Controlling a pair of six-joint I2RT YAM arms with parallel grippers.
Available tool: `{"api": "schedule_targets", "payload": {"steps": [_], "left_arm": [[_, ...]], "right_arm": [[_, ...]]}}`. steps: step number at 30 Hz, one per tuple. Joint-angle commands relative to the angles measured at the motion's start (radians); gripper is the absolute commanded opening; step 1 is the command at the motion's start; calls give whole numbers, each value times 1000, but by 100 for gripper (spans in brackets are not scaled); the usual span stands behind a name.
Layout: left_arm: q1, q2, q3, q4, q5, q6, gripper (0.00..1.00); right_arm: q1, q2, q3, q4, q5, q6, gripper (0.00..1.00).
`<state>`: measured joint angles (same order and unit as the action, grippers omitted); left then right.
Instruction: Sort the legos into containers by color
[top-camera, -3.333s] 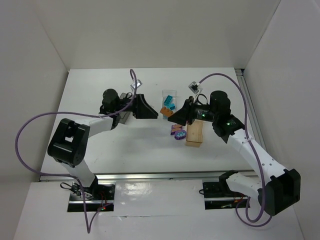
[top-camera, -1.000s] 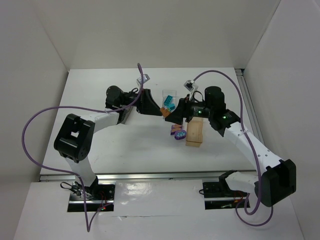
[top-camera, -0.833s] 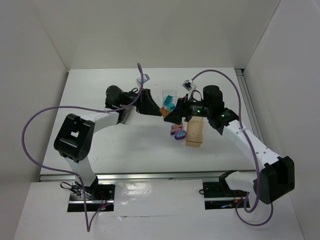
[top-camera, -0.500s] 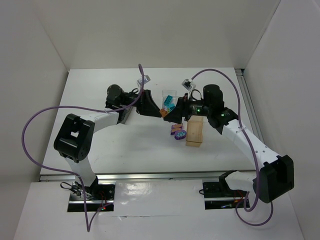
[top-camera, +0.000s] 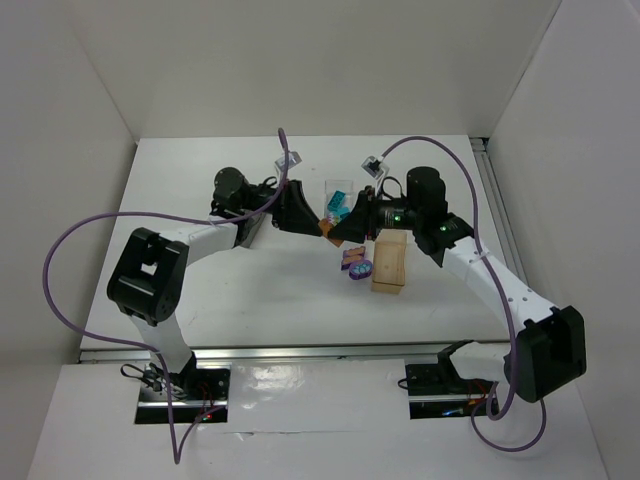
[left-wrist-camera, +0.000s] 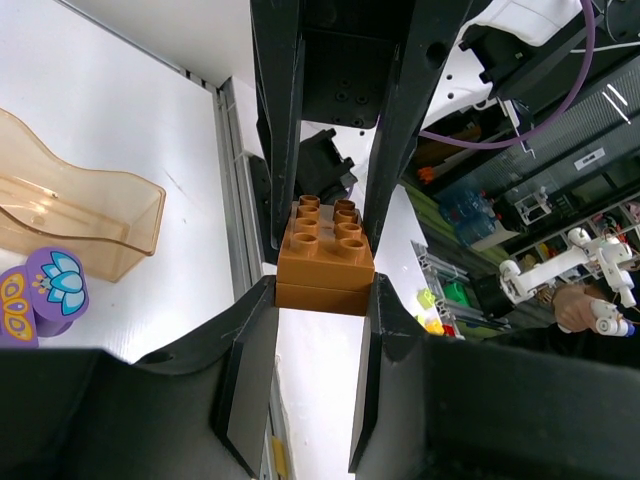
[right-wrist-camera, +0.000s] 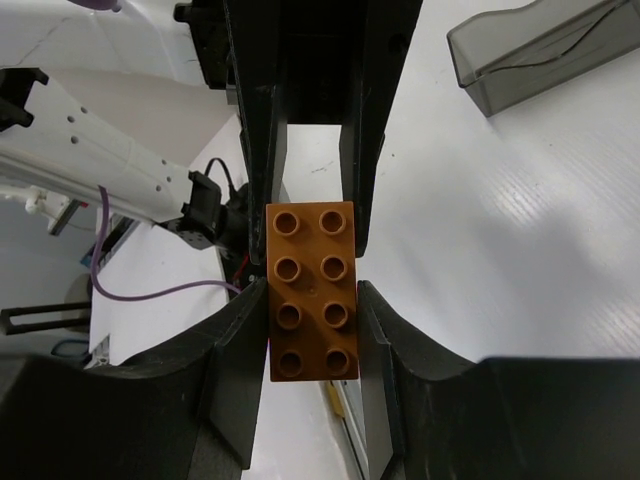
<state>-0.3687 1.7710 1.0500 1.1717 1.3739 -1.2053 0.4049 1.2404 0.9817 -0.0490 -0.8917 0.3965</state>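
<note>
An orange lego (top-camera: 325, 227) hangs above the table between both grippers. My left gripper (left-wrist-camera: 322, 295) is shut on one end of it, and the right gripper's black fingers clamp its far end. In the right wrist view the orange lego (right-wrist-camera: 312, 290) lies studs-up between my right gripper (right-wrist-camera: 312, 300) jaws, which press its long sides. Teal legos lie in the clear container (top-camera: 340, 200). Two purple legos (top-camera: 355, 263) sit on the table beside the orange-amber container (top-camera: 390, 262). The dark grey container (right-wrist-camera: 540, 50) stands below the left arm.
The amber container (left-wrist-camera: 70, 215) and a purple flower-printed lego (left-wrist-camera: 45, 295) lie to the left in the left wrist view. White walls close the table on three sides. A rail (top-camera: 300, 350) runs along the near edge.
My right gripper has kept hold of the orange lego. The left gripper has closed its jaws on the lego.
</note>
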Motion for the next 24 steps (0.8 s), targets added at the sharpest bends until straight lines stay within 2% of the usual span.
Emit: {"api": "schedule_targets", "payload": {"steps": [1,3,6,9,13,15,21,23,24], "left_arm": [[5,-31,30,48,19,47,0],[5,-41,30,48,19,47,0],[5,-41,30,48,19,47,0],[14,-41,19,36,28,56,0],[24,-59,8,36,28,65,0],[33,-68,-1,11,37,79,0],[43,-79,-1,-53,37,130,0],[43,-79,-1,-80,27,144,0],[43,-79,-1,-127,16,176,0]], "right_arm": [[-5,-4,2,78,-21,31,31],[-5,-4,2,87,-21,42,31],[-14,-4,-8,87,-3,53,20],[-38,-15,-46,132,-3,88,16],[-122,-24,-119,297,-96,256,15],[-144,-24,-143,366,-116,286,15],[-144,-24,-143,368,-127,292,15],[-144,-24,-120,299,-55,234,15],[-144,-33,-100,158,0,197,15]]}}
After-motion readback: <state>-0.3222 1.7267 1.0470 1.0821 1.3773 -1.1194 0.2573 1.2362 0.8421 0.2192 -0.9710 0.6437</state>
